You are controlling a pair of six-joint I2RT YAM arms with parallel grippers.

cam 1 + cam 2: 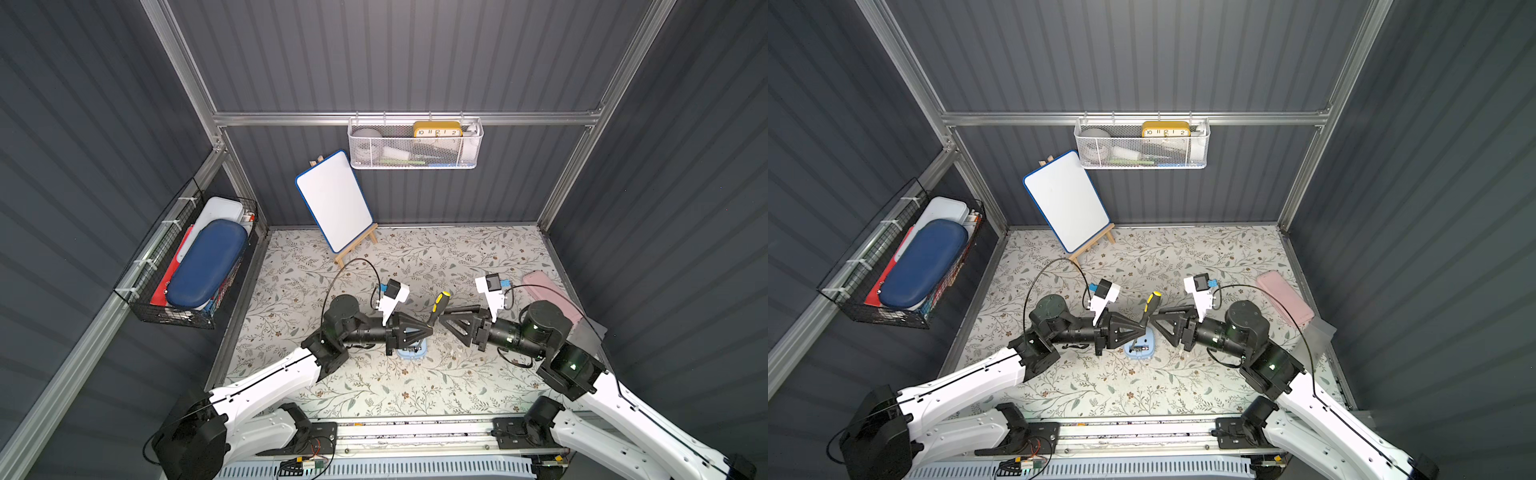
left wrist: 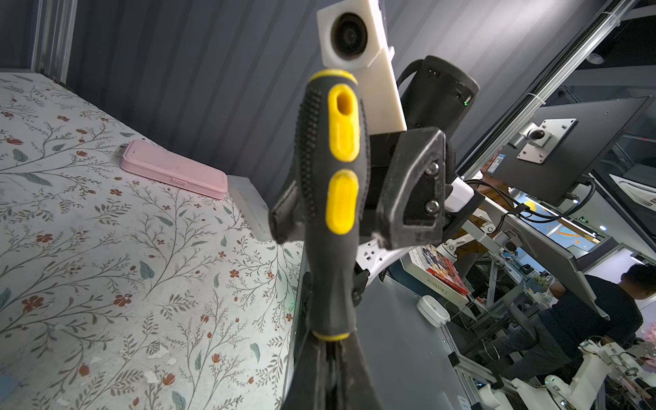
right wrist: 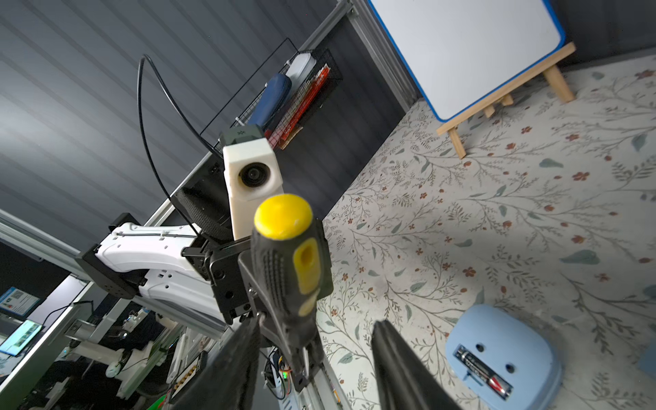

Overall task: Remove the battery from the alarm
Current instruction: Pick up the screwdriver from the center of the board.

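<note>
OK, centre of the frame in both top views: the L gripper is clamping tight on the screwdriver, pinching it low down where the handle meets the shaft. The black-and-yellow handle is tilting up toward the back wall. The R gripper is facing it from the right of the frame w/ jaws standing well apart, straddling the handle. One jaw is sitting close beside the handle, can't tell if it's touching, and the other is hanging clear, so it's gripping nothing. The alarm is lying on the floral table just below frame centre, right under the L gripper's tip and partly hidden by it. The R wrist cam is showing it face down, pale-blue back up. The battery is sitting in its open slot on that back, dark body w/ a red band near one end. Where the screwdriver's tip is ending up is too small to tell. Elsewhere, a whiteboard is leaning on its wooden easel left of centre at the back. A pink case is lying at the table's right edge. A white mesh basket is hanging on the back wall in the upper centre, w/ a yellow clock poking out of it. A black wire basket is hanging at the left, w/ a blue case in it.
</note>
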